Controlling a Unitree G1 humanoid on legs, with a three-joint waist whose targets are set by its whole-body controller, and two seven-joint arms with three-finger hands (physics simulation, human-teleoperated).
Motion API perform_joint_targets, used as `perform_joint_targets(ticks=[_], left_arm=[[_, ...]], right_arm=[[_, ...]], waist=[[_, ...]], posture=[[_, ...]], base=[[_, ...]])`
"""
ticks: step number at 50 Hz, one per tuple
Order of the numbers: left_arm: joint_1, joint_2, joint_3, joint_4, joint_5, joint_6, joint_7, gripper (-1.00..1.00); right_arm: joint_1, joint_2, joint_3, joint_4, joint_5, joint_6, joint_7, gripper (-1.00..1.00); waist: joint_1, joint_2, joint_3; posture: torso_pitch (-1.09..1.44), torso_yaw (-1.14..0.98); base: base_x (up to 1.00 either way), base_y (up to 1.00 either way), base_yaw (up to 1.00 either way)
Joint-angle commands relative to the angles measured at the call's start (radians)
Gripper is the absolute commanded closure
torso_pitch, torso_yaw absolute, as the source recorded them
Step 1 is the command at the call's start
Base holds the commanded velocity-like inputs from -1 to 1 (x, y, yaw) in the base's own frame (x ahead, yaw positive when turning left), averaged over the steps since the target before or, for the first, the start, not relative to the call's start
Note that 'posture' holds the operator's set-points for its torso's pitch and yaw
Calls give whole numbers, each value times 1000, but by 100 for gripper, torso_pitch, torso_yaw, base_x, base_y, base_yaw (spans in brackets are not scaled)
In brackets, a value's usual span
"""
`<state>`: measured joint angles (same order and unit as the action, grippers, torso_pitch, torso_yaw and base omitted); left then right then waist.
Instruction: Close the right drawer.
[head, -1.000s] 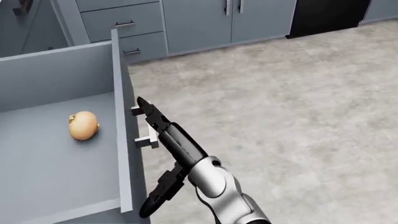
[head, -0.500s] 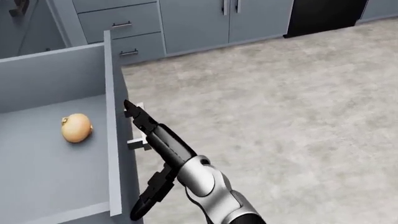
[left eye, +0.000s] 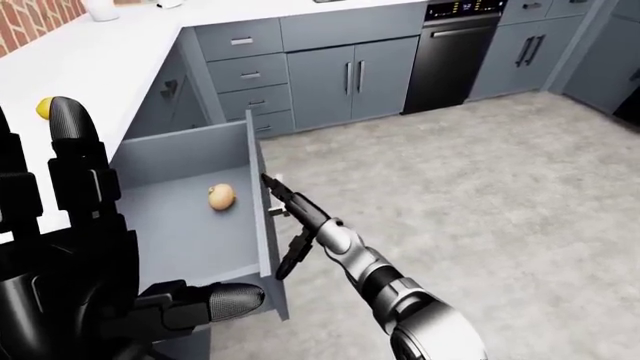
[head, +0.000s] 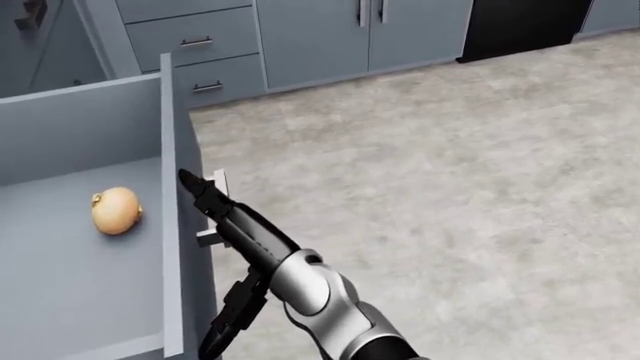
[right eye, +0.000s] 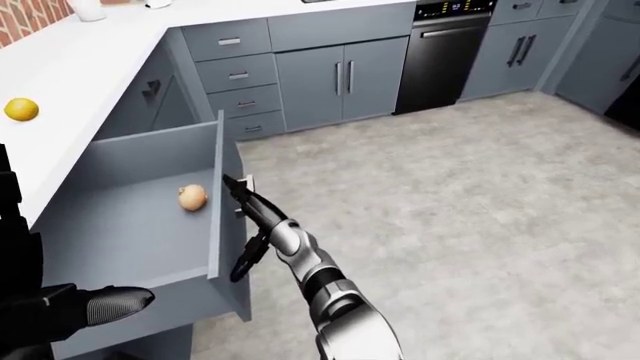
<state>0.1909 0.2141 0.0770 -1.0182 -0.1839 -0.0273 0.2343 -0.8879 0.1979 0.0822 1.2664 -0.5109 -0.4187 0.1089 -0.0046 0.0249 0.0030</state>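
The right drawer (head: 172, 217) is seen pulled out of the cabinet run below the white tabletop (left eye: 110, 60), under the tabletop's edge at the left of the eye views, its front panel edge-on in the head view. An onion (head: 116, 211) lies on the drawer floor, apart from the walls. The right hand (head: 195, 187) is stretched out flat against the outer face of the front panel, beside the handle (head: 212, 206), its fingers extended and spread wide, holding nothing; one finger hangs down below the wrist. In the head view this arm, the drawer and the grey floor (head: 450, 172) are shown. In the left-eye view the left hand (left eye: 80, 255) is seen large at the lower left, its fingers spread wide and holding nothing. In the eye views a yellow fruit (right eye: 21, 109) is seen on the tabletop near its left edge, and a black dishwasher (left eye: 455, 52) stands among the cabinets at the top.
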Motion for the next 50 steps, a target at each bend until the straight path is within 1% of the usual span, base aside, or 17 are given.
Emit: perform_joint_targets(ticks=[1,9,11,13,15,22,26,35,50], left_arm=[[-9,6,8,-29,1,-19,0,-100],[-10,8,15,-29,-5,-18,2,-100],[-10,7,14,-29,-3,-17,1,-100],[-10,7,13,-29,-2,-17,1,-100],[-11,7,16,-29,-5,-17,1,-100],[-10,11,18,-29,-7,-18,4,-100],[-11,12,22,-29,-12,-16,5,-100],[-11,21,27,-29,-22,-18,12,-100],[-13,28,34,-29,-29,-17,16,-100]], right_arm=[[-34,24,3,-34,9,-35,2,-100],[-38,38,-3,-18,21,-35,66,-100],[-29,46,-1,-15,30,-45,128,-100],[-19,54,4,-17,31,-47,164,-100],[-15,60,8,-21,29,-44,179,-100],[-44,60,-19,-16,81,-16,240,-100],[-67,55,-26,-2,99,-8,257,-100],[-82,49,-31,18,98,-6,274,-100],[-94,69,-29,26,77,10,288,-100]], waist=[[5,6,-17],[5,5,-17],[5,5,-18],[6,4,-18],[5,4,-19],[4,5,-17],[5,4,-14],[8,2,-8],[5,5,-8]], posture=[[0,0],[0,0],[0,0],[0,0],[0,0],[0,0],[0,0],[0,0],[0,0]], base=[[0,0,0],[0,0,0],[0,0,0],[0,0,0],[0,0,0],[0,0,0],[0,0,0],[0,0,0],[0,0,0]])
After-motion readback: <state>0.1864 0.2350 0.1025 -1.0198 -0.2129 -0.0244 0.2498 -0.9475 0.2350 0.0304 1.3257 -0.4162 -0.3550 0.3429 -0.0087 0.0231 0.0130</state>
